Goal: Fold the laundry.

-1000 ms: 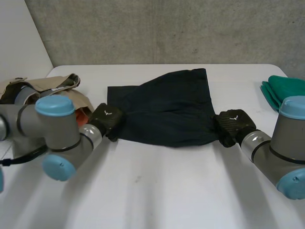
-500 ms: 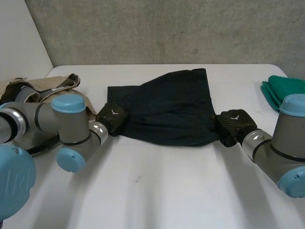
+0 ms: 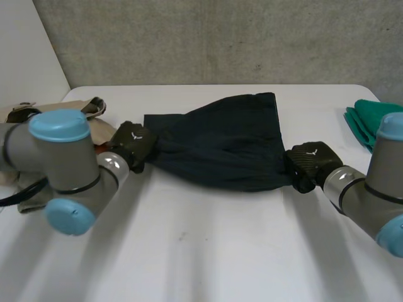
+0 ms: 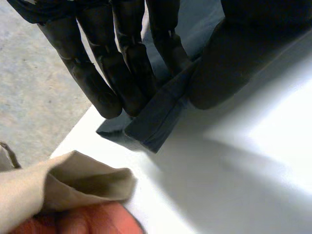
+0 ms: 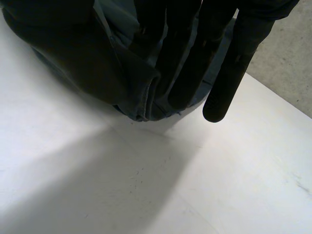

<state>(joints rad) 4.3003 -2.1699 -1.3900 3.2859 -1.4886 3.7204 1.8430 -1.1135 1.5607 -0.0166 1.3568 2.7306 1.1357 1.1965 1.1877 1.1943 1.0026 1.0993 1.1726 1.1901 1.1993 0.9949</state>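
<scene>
While the dark cloth point(image 3: 220, 145) lies spread on the bench point(image 3: 208, 251), the fingers point(image 4: 122, 83) of the left hand point(image 3: 133, 143) pinch its 9 o'clock corner against the thumb, the right hand point(image 3: 308, 165) likewise its 4 o'clock corner, both hands low.

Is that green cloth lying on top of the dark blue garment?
No, the green cloth lies near the right edge of the white table, clearly apart from the dark blue garment.

- Robot lab: bare concrete wall point(image 3: 220, 38) behind the white table point(image 3: 208, 251).
- Left arm point(image 3: 63, 160) and right arm point(image 3: 371, 195) reach over that table.
- Beige clothes point(image 3: 82, 110) at the table's left end, green cloth point(image 3: 371, 119) at its right.
</scene>
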